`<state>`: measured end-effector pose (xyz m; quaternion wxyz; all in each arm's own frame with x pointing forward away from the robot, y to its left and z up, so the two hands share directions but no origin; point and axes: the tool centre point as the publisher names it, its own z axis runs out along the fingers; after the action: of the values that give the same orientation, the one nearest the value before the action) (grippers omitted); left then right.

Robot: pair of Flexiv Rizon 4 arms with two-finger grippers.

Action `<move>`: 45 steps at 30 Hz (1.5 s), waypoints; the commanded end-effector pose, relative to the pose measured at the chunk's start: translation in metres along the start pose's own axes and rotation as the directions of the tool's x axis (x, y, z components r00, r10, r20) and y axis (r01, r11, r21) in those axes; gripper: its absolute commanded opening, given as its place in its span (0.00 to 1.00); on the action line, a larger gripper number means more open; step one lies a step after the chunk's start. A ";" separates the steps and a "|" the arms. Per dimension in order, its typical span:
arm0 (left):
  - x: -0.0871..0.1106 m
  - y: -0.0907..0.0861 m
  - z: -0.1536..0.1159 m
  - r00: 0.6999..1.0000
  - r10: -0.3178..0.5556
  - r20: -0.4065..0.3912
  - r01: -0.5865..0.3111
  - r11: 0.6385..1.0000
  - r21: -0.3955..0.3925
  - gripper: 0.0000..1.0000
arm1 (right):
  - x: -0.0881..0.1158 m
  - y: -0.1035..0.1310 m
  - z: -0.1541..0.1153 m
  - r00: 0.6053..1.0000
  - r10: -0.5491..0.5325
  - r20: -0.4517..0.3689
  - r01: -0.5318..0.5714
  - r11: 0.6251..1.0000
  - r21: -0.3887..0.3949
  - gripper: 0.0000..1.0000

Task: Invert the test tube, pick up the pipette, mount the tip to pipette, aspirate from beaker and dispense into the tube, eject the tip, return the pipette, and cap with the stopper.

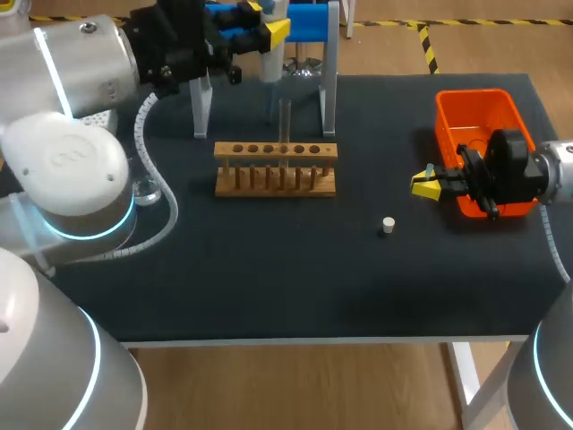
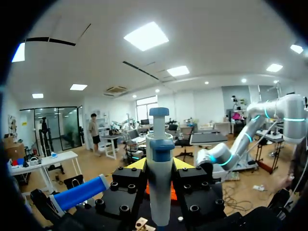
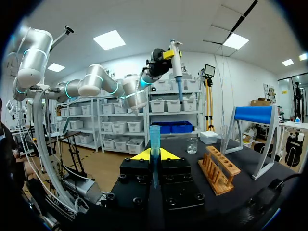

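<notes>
High at the table's back, my left gripper [image 1: 271,32] is shut on the white and blue pipette [image 1: 269,55], next to the blue pipette stand [image 1: 309,21]. In the left wrist view the pipette [image 2: 159,183] stands upright between the yellow fingertips [image 2: 136,164]. My right gripper [image 1: 426,184] hovers in front of the orange bin [image 1: 481,107], shut on a clear blue pipette tip [image 3: 154,138]. A glass test tube [image 1: 285,121] stands upright in the wooden rack [image 1: 276,170]. The small white stopper [image 1: 388,225] lies on the mat. The beaker [image 1: 147,190] sits at the left beside my left arm.
The dark mat [image 1: 295,278] covers the table. In the right wrist view the rack [image 3: 219,169], the beaker [image 3: 192,145] and the blue stand [image 3: 254,115] lie ahead of the gripper, with the pipette [image 3: 176,60] high above them.
</notes>
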<state>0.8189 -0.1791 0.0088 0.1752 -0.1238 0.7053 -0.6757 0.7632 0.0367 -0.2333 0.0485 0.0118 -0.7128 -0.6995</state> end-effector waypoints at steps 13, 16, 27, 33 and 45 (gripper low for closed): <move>0.041 0.007 0.018 0.871 0.030 -0.490 -0.004 0.999 0.054 0.00 | 0.001 0.000 0.000 1.000 0.000 0.001 0.000 1.000 0.002 0.00; 0.042 0.008 0.018 0.863 0.023 -0.505 -0.002 0.999 0.042 0.00 | 0.001 0.000 0.000 1.000 0.000 0.001 0.000 1.000 0.002 0.00; 0.042 0.008 0.018 0.863 0.023 -0.505 -0.002 0.999 0.042 0.00 | 0.001 0.000 0.000 1.000 0.000 0.001 0.000 1.000 0.002 0.00; 0.042 0.008 0.018 0.863 0.023 -0.505 -0.002 0.999 0.042 0.00 | 0.001 0.000 0.000 1.000 0.000 0.001 0.000 1.000 0.002 0.00; 0.037 0.011 0.018 0.857 0.026 -0.514 0.000 0.999 0.050 0.00 | 0.001 0.000 0.000 1.000 0.000 0.001 0.000 1.000 0.002 0.00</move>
<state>0.7872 -0.2121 -0.0034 -0.0080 0.0648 0.7132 -0.6979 0.7631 0.0368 -0.2333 0.0485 0.0118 -0.7128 -0.6996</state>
